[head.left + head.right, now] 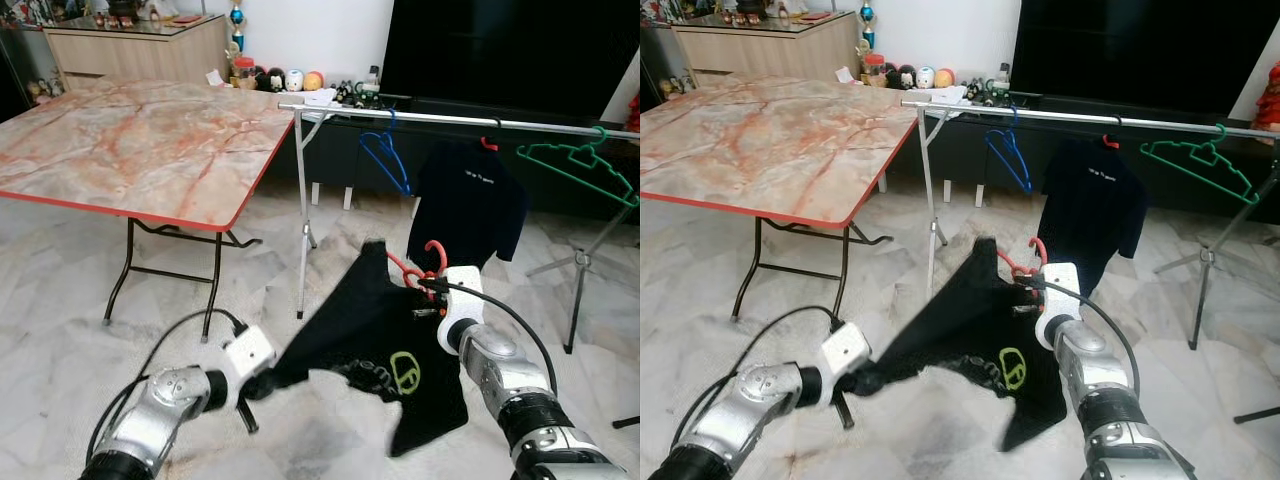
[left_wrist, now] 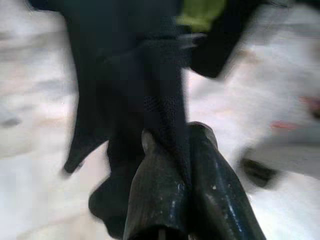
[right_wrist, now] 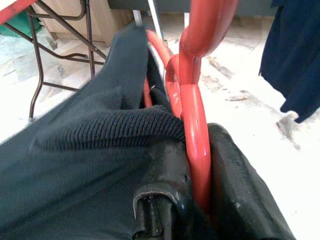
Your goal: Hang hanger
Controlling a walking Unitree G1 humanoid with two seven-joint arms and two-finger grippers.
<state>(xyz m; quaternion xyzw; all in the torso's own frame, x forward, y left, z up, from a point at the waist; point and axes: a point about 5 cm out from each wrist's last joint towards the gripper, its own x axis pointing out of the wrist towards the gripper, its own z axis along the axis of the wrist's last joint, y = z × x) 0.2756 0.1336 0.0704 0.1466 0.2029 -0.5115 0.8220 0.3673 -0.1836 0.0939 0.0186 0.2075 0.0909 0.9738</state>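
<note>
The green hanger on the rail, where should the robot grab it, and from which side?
Best at the neck just below the hook of the green hanger, probably coming from the front. It hangs bare on the metal rail, so nothing covers that thick middle part, while its thin sloping arms would likely slip between the fingers.

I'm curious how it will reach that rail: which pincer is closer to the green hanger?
The right pincer, shut on the red hanger, is below and left of the green hanger. The left pincer, gripping the black T-shirt, is farther away.

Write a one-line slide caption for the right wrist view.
Right pincer shut on red hanger carrying a black shirt, beside a folding table's legs.
</note>
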